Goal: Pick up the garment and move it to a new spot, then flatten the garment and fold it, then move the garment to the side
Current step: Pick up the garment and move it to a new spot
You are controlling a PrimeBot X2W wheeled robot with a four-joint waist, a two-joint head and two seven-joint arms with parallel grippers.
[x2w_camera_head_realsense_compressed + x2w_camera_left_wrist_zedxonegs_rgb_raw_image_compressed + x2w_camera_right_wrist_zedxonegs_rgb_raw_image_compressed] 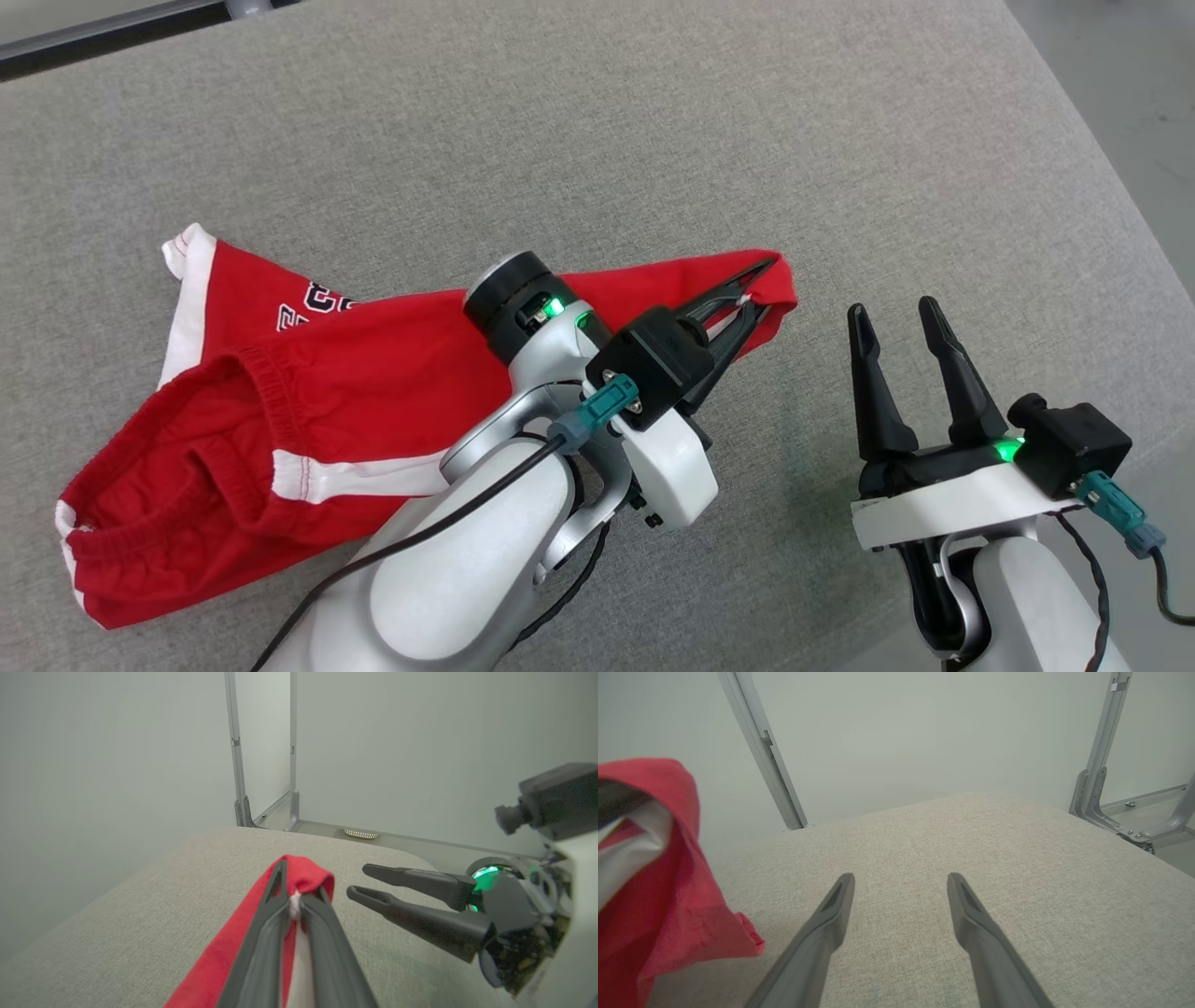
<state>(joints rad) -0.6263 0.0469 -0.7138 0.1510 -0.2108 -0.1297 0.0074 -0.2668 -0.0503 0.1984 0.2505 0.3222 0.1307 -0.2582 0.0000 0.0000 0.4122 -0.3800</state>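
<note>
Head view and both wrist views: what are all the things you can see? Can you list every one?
shorts: one, red with white trim, crumpled at the left of the head view
padded surface: one, grey fabric, under everything
frame posts: two, grey metal, beyond the surface's far edge
left gripper: one, dark, shut on a corner of the shorts
right gripper: one, dark, open, empty, beside the left gripper

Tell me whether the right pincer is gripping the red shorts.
No, the right pincer stands open and apart from the red shorts, whose corner is clamped by the left pincer.
</note>
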